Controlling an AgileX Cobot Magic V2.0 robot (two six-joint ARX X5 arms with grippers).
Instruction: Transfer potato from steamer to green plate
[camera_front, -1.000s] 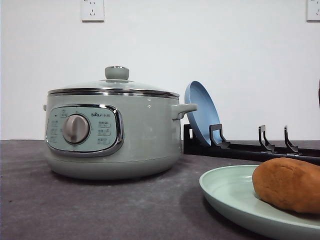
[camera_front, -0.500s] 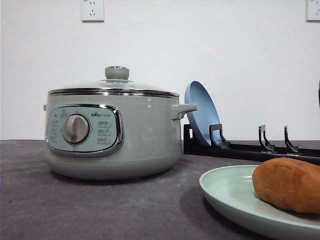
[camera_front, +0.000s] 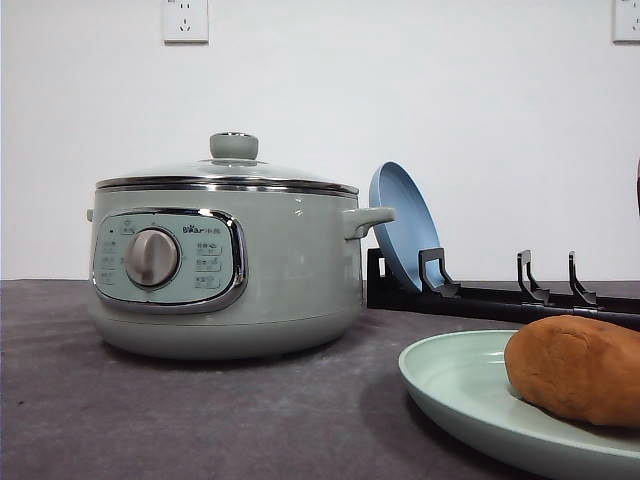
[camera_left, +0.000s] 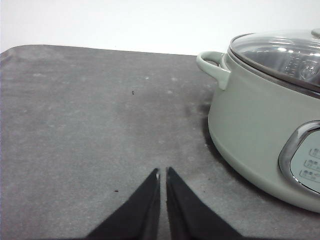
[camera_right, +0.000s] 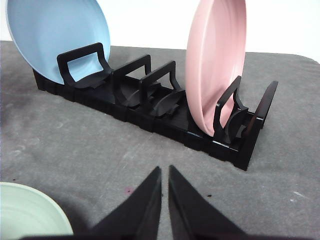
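The orange-brown potato (camera_front: 578, 368) lies on the pale green plate (camera_front: 462, 392) at the front right of the table. The sage-green steamer (camera_front: 225, 265) stands at centre left with its glass lid and green knob (camera_front: 234, 146) on. In the left wrist view the steamer (camera_left: 260, 125) is beside my left gripper (camera_left: 163, 172), which is shut and empty over bare grey table. My right gripper (camera_right: 165, 171) is shut and empty too, above the table in front of the rack, with the green plate's rim (camera_right: 30, 210) at the corner.
A black plate rack (camera_right: 150, 105) stands behind the green plate, holding an upright blue plate (camera_right: 57, 37) and a pink plate (camera_right: 216, 62). The blue plate (camera_front: 402, 222) leans just right of the steamer's handle. A white wall closes the back.
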